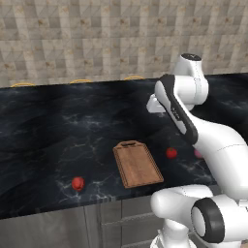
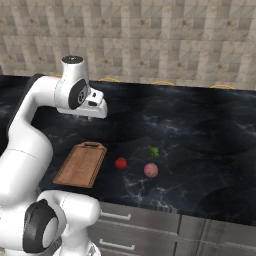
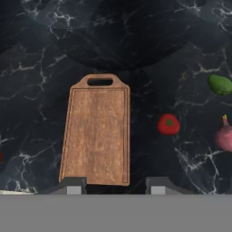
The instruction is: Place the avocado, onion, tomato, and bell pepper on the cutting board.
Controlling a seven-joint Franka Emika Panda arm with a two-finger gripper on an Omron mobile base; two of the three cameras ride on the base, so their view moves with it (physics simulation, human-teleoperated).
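Observation:
The brown wooden cutting board [image 3: 97,136] lies bare on the black marble counter, its handle slot at the far end. High above it hangs my gripper [image 3: 114,186], open, with nothing between its fingers; from the right base it is the gripper [image 2: 91,117] under the white hand. A red tomato [image 3: 168,124] with a green top sits just right of the board. Further right are the dark-green avocado [image 3: 220,84] and the pale pink onion [image 3: 225,136]. A red bell pepper [image 1: 78,183] sits left of the board [image 1: 138,164], near the counter's front edge. My arm half hides the onion [image 1: 197,153].
The counter [image 2: 200,130] runs wide and dark behind the board, up to a tiled wall [image 2: 150,40]. Its front edge lies just below the board, with grey drawers [image 2: 150,225] underneath. Open counter lies between the board and the bell pepper.

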